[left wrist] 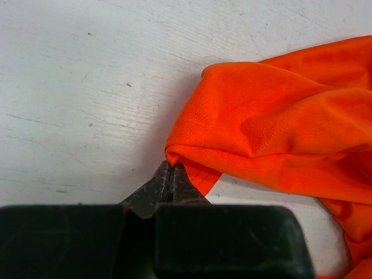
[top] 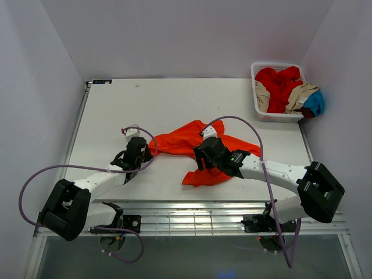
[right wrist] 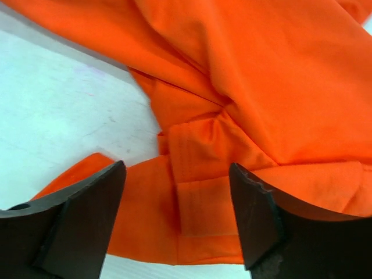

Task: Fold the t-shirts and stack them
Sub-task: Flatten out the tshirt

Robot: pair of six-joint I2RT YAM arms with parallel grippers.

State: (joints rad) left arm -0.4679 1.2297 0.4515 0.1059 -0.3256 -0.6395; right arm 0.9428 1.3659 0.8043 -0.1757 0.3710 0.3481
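The crumpled bright orange cloth t-shirt [top: 181, 139] lies mid-table. The left fingers [left wrist: 158, 187] pinch its left edge, and the right fingers [right wrist: 93, 195] hang spread over its near folds. Bare white table [top: 116, 104] stretches far and left.

Left claw [left wrist: 171, 168] pinching orange t-shirt [left wrist: 279, 133] edge.

Nothing legible is showing in any view. A small dark label [top: 102, 82] is sitting at the far left corner of the table [top: 174, 99], but whatever it is carrying is coming through too small to read. The orange t-shirt [left wrist: 279, 128] is showing only plain woven cloth, close up in both wrist views.
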